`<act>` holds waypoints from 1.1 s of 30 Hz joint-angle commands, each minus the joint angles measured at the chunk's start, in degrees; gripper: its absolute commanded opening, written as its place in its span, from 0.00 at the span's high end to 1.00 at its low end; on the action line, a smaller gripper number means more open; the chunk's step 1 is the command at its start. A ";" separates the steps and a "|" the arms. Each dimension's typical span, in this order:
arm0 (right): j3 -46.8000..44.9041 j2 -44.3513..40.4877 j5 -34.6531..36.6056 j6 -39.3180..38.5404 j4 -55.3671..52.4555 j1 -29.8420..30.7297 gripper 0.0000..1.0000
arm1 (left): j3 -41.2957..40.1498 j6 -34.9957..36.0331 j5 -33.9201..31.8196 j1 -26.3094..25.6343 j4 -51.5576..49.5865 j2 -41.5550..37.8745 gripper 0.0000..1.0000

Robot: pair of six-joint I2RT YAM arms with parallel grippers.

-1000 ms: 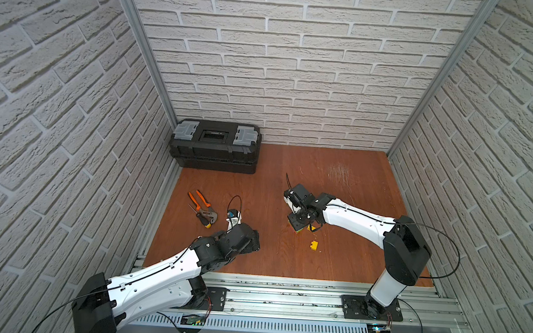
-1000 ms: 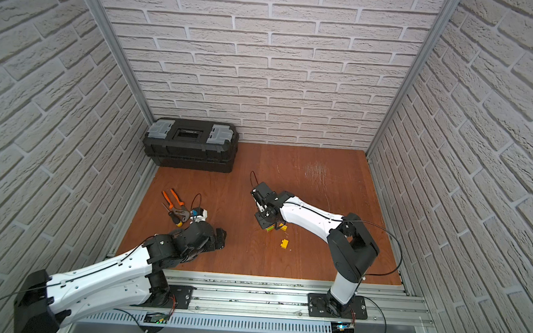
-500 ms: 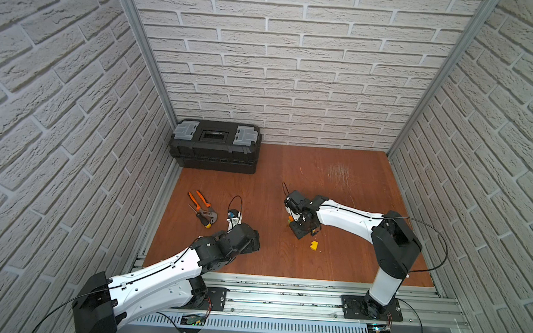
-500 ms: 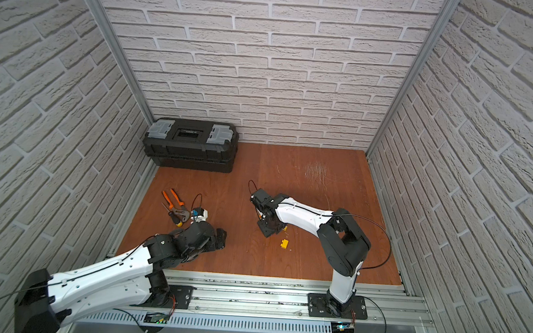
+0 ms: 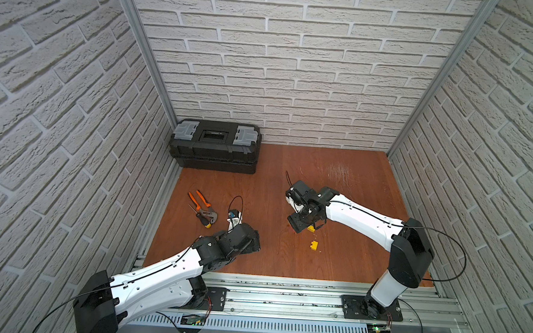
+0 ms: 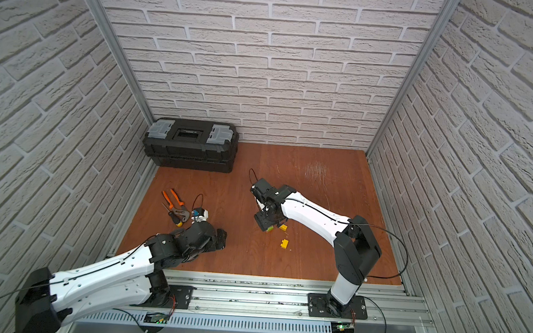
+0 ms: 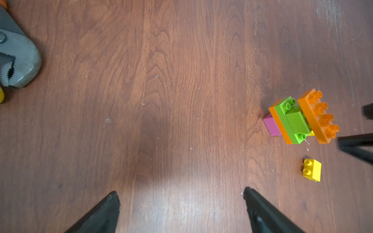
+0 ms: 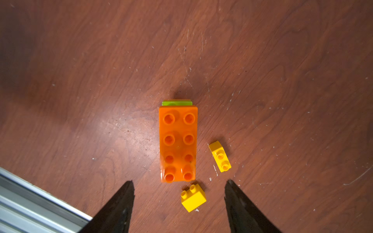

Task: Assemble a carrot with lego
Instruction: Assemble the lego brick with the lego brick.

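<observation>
Bare table [image 7: 161, 100] centre, yellow brick [image 8: 193, 197] just beside carrot [image 8: 177, 141], pliers [image 5: 203, 207] aside

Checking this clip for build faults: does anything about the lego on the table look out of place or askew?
Yes. One yellow brick lies loose beside the carrot, unattached. A second yellow brick sits off its end and looks tipped on its side, studs pointing sideways.

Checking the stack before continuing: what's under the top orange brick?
The left wrist view shows, beneath the top orange brick, a small green brick, a long green brick, a second orange brick and a pink brick. From above it hides all but a green edge.
</observation>
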 commanded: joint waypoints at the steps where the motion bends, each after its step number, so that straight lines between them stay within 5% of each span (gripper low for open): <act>1: 2.59 -3.01 -0.88 0.43 -4.04 0.32 0.29 | 0.98 0.14 -0.05 -0.32 1.15 -0.31 0.02; 5: 4.47 -3.65 -2.10 0.17 -4.30 0.34 0.36 | 0.89 0.12 -0.25 -0.32 1.08 -0.58 0.02; 10: 4.20 -1.80 -3.38 0.60 -2.40 0.15 0.77 | 0.80 0.03 -0.25 -0.31 1.18 -0.49 0.02; 14: 3.70 0.99 -4.56 0.86 -1.03 0.07 0.91 | 0.69 -0.09 -0.22 -0.31 0.85 -0.83 0.02; 33: 3.29 3.16 -4.41 0.87 0.50 -0.86 0.98 | -1.04 -1.02 -0.69 -0.27 0.73 -2.61 0.02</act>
